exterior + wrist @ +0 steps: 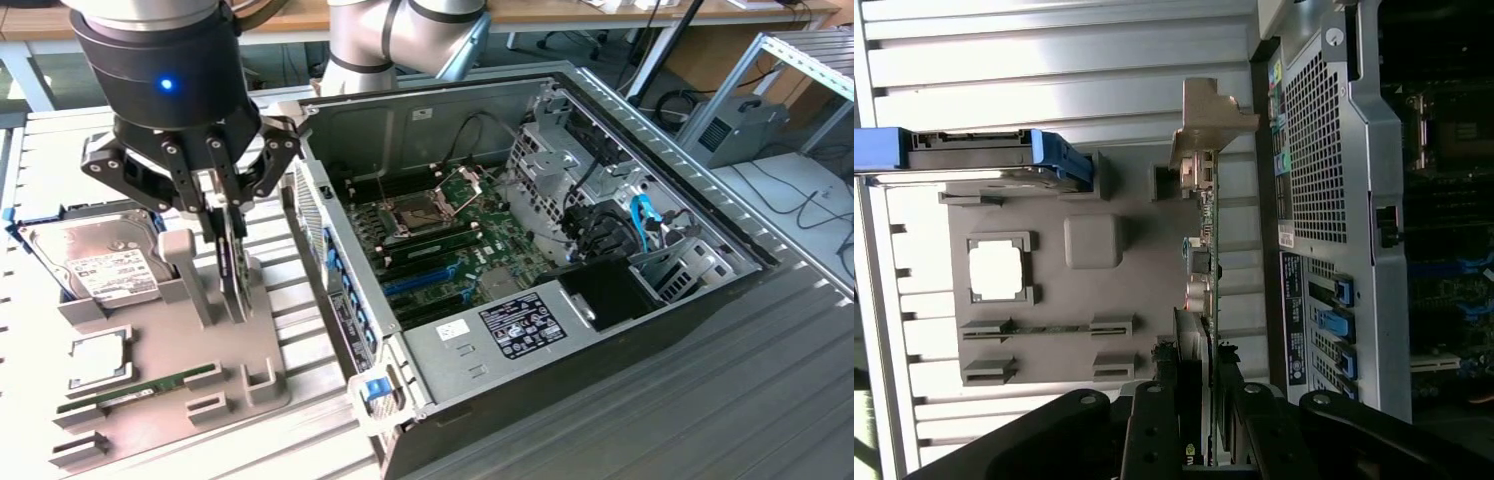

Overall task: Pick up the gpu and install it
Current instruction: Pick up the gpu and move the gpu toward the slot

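The gpu (235, 272) is a thin black card standing on edge over the grey fixture plate (174, 350), to the exterior view's left of the open computer case (534, 250). My gripper (220, 215) comes down on its upper edge, with a finger pressed against each flat face. In the wrist view the gpu (1206, 250) runs edge-on away from my gripper (1201, 400), its silver bracket (1211, 118) at the far end. I cannot tell whether its lower edge still rests in the fixture.
A silver hard drive (100, 262), a square chip (96, 358) and a green memory stick (140, 388) sit on the fixture plate. Inside the case lie the motherboard with blue card slots (424, 282), the processor socket (414, 215) and cables (641, 225). The case's rear wall (1324, 200) is close beside the card.
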You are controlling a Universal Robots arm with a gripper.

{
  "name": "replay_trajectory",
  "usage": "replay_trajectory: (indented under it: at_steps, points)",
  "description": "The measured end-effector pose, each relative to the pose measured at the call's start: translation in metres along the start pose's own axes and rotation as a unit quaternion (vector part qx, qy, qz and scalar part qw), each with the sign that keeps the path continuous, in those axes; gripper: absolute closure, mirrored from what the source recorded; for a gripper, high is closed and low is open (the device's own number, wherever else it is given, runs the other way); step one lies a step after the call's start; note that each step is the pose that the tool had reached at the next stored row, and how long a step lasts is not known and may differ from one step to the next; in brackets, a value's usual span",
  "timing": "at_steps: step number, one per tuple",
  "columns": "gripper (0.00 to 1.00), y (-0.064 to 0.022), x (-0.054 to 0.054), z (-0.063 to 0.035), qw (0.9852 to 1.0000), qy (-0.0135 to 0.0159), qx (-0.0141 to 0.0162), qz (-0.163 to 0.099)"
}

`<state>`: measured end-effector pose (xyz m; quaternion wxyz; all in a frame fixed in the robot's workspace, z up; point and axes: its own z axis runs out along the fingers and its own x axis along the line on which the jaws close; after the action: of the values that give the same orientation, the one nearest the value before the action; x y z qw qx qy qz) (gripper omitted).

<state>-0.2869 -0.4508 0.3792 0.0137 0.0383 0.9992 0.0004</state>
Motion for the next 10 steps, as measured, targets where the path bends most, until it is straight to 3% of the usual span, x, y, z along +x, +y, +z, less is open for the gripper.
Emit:
replay_trajectory:
  at_steps: [10]
  points:
    - [0.74,0.0,-0.0001,-0.0021,1.0,0.0,0.0,0.0]
